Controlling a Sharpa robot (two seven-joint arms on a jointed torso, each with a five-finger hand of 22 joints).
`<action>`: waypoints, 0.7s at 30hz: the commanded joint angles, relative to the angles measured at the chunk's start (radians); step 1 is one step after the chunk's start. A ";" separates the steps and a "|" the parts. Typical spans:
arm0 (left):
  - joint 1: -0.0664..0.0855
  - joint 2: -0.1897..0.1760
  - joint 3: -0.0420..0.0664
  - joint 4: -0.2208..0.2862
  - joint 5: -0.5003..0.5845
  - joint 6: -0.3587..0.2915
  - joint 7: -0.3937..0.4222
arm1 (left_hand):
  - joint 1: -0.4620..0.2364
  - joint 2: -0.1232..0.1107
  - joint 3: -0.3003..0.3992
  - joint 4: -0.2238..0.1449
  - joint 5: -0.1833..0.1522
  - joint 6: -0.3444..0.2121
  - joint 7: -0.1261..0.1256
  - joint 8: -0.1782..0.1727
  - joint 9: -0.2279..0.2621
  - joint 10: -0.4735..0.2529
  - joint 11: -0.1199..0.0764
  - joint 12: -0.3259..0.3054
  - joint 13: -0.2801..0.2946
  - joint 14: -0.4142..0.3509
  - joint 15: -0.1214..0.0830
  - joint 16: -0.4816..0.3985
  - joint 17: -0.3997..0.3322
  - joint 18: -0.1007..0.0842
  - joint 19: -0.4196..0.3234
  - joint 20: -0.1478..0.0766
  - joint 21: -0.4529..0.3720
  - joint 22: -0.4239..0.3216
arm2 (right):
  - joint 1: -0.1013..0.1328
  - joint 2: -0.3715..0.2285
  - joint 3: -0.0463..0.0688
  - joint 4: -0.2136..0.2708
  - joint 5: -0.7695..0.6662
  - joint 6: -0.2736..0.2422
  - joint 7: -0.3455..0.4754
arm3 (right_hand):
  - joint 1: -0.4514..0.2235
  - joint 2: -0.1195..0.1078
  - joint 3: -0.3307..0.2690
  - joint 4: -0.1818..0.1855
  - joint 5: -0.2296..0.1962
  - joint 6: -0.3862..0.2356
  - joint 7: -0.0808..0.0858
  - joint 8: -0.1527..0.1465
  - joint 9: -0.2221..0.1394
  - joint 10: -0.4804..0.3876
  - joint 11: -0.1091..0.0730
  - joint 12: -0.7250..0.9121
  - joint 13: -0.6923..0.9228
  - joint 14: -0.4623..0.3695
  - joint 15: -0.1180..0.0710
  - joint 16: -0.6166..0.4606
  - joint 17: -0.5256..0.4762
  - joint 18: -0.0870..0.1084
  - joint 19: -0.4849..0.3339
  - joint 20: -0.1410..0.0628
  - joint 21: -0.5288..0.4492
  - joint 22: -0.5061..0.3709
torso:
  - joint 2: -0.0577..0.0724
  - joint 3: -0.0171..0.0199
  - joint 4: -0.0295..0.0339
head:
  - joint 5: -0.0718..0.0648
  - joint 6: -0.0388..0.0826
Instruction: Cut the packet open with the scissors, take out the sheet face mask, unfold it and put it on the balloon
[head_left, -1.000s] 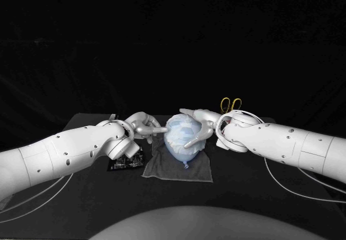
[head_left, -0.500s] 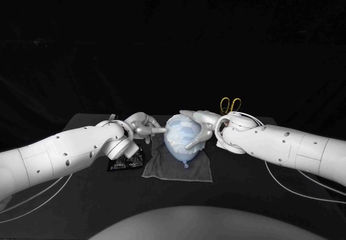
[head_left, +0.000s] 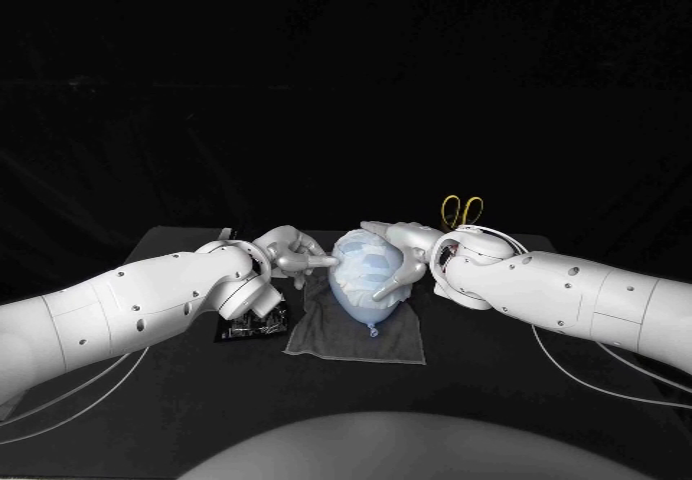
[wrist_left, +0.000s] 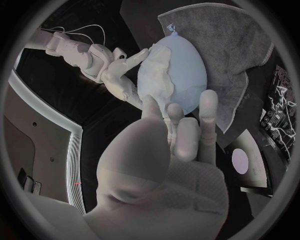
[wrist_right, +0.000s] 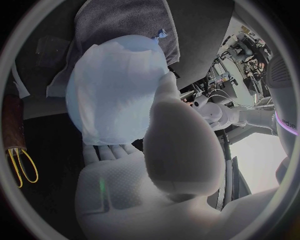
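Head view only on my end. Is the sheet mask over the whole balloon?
Observer: No. Left wrist view: the sheet mask ends in a crumpled edge, and the balloon is bare on the side facing the left hand.
Operator: Side facing the right hand?
Observer: Right wrist view: the mask lies fairly smooth there, up to a bare band by the knot.
Operator: Packet's half under the left arm for me.
Observer: Left wrist view: the packet lies flat beside the grey cloth, print facing up.
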 joint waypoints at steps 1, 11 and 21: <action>0.001 0.008 0.001 -0.005 -0.018 0.008 -0.009 | -0.001 0.006 -0.015 0.000 -0.004 0.013 0.000 -0.010 -0.008 0.022 0.000 0.009 0.017 0.012 -0.001 0.008 0.016 0.002 0.024 -0.001 0.018 0.028 | -0.003 0.002 -0.001 0.000 -0.027 0.015 -0.013 | 0.010 0.002 0.005 0.001 0.000 -0.002 0.000 0.003 0.001 0.003 -0.002 0.002 0.000 0.008 0.000 0.003 0.001 -0.001 0.008 0.000 0.004 0.001 | 0.000 -0.0006 -0.0003 | 0.000 0.000; 0.001 0.028 0.000 -0.019 -0.069 -0.013 -0.058 | -0.007 -0.005 -0.038 -0.001 -0.004 0.019 0.002 -0.021 -0.017 0.031 0.002 0.011 0.028 0.014 0.001 0.006 0.015 -0.003 0.041 -0.002 0.034 0.051 | -0.004 0.002 -0.002 0.002 -0.030 0.015 -0.016 | 0.014 -0.001 0.009 0.001 0.000 -0.006 0.005 0.002 -0.001 0.000 0.002 0.001 -0.001 0.004 0.002 0.002 -0.002 -0.001 0.010 0.000 0.004 0.001 | 0.000 0.0004 -0.0008 | -0.006 0.000; 0.001 0.036 -0.001 -0.022 -0.124 -0.015 -0.113 | 0.008 -0.001 -0.044 -0.005 -0.004 0.038 -0.004 -0.012 -0.016 0.062 -0.003 0.038 0.072 0.030 -0.004 0.019 0.046 -0.008 0.066 -0.004 0.058 0.089 | -0.004 0.003 -0.002 0.004 -0.030 0.014 -0.016 | 0.014 -0.001 0.008 0.001 0.001 -0.008 0.006 0.001 -0.002 -0.002 0.006 0.001 -0.001 0.000 0.002 0.001 -0.003 -0.001 0.011 0.000 0.004 0.001 | 0.000 0.0001 -0.0008 | -0.008 0.000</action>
